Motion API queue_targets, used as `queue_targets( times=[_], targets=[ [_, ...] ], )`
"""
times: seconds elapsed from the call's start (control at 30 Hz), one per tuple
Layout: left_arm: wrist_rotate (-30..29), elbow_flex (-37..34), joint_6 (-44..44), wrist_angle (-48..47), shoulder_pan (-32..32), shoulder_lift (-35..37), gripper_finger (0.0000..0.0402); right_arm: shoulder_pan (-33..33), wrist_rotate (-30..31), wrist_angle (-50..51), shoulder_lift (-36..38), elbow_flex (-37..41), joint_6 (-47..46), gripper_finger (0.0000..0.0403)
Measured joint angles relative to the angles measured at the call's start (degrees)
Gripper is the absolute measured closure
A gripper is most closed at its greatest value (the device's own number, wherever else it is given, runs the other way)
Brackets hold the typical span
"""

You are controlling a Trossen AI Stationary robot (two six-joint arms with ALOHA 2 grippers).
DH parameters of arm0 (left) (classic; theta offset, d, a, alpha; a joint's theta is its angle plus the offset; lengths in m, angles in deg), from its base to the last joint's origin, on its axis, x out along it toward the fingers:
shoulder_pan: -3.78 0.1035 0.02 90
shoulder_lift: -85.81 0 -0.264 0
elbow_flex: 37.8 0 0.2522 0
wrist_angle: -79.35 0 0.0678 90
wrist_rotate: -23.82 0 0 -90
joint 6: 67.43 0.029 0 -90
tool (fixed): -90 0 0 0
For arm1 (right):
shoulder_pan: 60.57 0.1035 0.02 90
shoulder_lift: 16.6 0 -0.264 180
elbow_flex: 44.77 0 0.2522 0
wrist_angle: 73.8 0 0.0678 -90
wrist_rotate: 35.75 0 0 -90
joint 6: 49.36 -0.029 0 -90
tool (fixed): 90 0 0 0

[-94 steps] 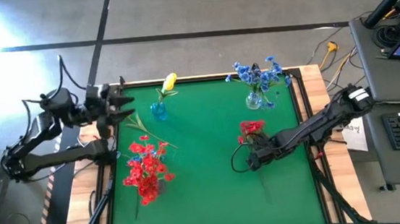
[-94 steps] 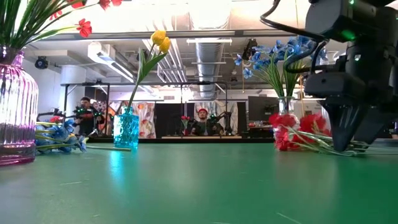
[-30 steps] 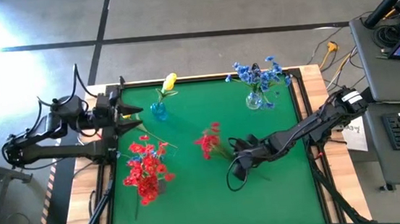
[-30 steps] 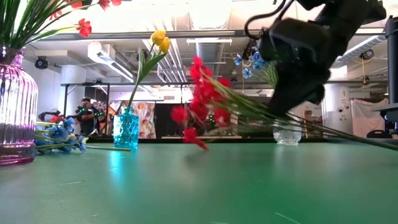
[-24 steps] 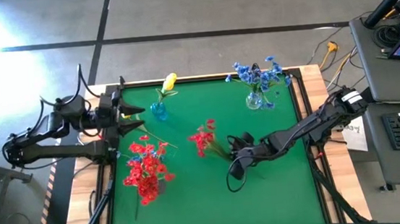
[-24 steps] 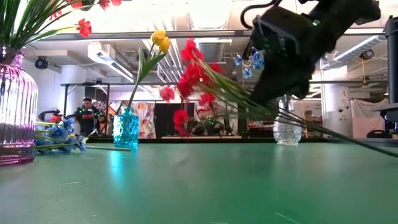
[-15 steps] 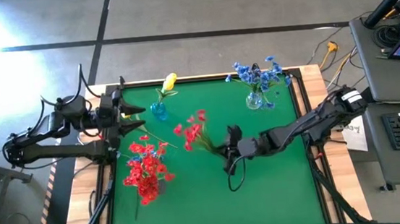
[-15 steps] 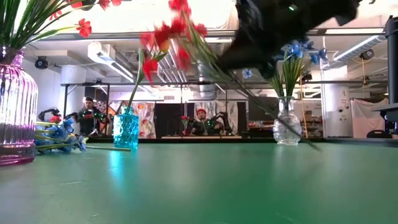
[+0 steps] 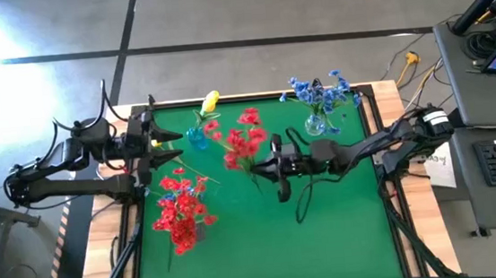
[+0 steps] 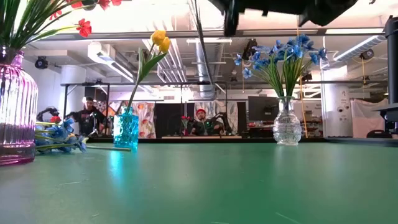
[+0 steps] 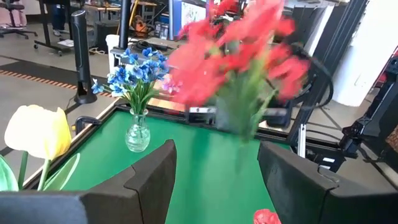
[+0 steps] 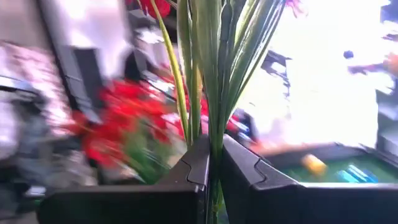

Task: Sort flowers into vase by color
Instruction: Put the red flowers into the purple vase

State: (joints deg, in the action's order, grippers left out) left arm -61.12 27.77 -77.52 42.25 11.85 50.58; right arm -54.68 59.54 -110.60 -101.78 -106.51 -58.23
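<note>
Hanging above the green tabletop [image 9: 346,229], long-stemmed red flowers [image 9: 241,140] are clenched by the right pincer [image 9: 267,166]; the left pincer [image 9: 165,141] is kept apart.

1. The counter [image 9: 347,238] wore a matt green cloth-like cover, edged in pale bare wood.
2. On the counter, the pink vase [image 10: 15,112] looked like ribbed glossy glass.
3. The blue vase [image 10: 126,129] was textured and glassy; the clear vase [image 10: 286,127] shone.
4. The fingers [image 12: 249,168] looked like matt dark plastic.
</note>
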Motion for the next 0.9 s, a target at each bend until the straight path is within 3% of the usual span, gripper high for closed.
queue_targets(
  times=[0.17,0.57,0.9],
  targets=[
    [0.0,0.0,0.2,0.0,0.0,0.0,0.0187,0.6,-8.4,-9.2,-1.0,0.0,0.8,0.0385],
    [0.0,0.0,0.0,0.2,0.0,0.0,0.0187,2.7,-8.8,-39.1,-17.5,-1.2,6.0,0.0385],
    [-0.1,0.0,-2.6,2.6,-0.8,-0.1,0.0187,2.9,-11.8,-39.5,-21.2,-4.6,7.5,0.0385]
  ],
)
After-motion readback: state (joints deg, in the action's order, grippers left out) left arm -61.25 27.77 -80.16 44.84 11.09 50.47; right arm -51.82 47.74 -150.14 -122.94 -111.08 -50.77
